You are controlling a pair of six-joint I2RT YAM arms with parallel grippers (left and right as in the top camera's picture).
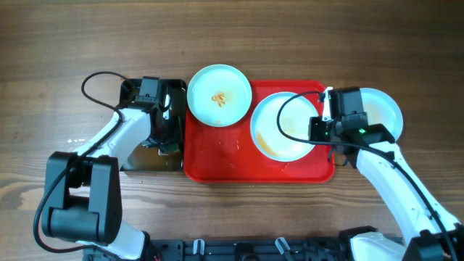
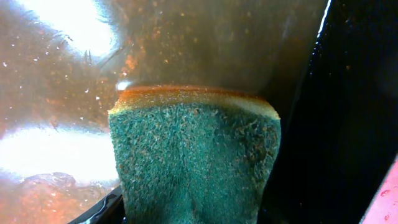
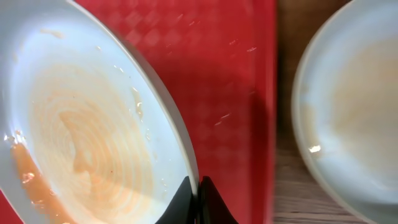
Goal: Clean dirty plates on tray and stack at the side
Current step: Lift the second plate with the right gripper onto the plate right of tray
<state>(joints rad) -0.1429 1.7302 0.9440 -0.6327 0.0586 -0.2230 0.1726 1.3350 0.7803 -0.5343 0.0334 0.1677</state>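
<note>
Pinching a smeared plate point(image 3: 81, 124) by its rim — right pincer point(image 3: 198, 194); left pincer point(image 1: 168, 136) clamps green sponge point(image 2: 196, 162).

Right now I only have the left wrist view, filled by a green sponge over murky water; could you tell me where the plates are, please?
Observer: There are three. The smeared plate, with orange bits at its centre, overhangs the far left corner of the red tray.
Operator: And the other two?
Observer: The middle plate is held above the tray's right half, and the right plate sits off the tray on the table.
Operator: Thanks. While I hold the sponge, is the right tool busy?
Observer: Yes, it is shut on the middle plate's rim, and that plate shows a thin orange film.
</note>
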